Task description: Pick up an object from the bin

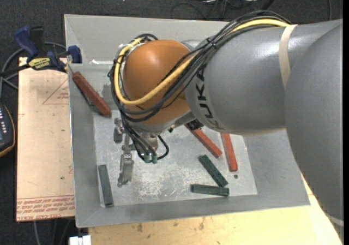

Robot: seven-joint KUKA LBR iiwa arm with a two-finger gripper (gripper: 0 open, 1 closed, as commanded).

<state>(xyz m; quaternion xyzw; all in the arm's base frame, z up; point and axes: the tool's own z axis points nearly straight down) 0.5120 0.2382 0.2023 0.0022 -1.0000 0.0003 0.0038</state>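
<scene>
My gripper [125,175] hangs under the orange dome, low over the bin floor in its front-left part. A grey-green flat bar [104,185] lies just to its left near the front-left corner, apart from it. A reddish-brown bar [90,94] leans along the left wall, further back. To the gripper's right lie two dark green bars, one slanted [213,171] and one flat along the front [210,190].
Two red bars [206,142] [229,152] lie on the right side, partly under the arm. The arm and its dome cover the bin's middle and back. Bare floor shows between the gripper and the green bars.
</scene>
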